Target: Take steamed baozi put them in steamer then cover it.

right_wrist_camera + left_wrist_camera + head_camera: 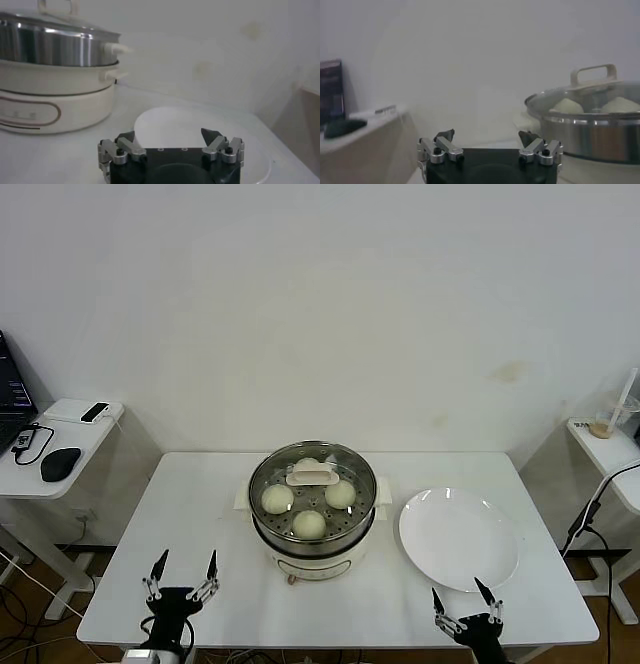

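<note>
The steamer stands at the table's middle on its cream base, with the glass cover resting on it, its cream handle at the centre. Under the glass lie baozi: one at left, one at front, one at right; a fourth shows partly behind the handle. My left gripper is open and empty at the table's front left. My right gripper is open and empty at the front right, by the plate. The left wrist view shows the covered steamer with two baozi.
A flat white plate lies right of the steamer and carries nothing; it shows in the right wrist view. A side desk with a mouse stands at far left, another small table at far right.
</note>
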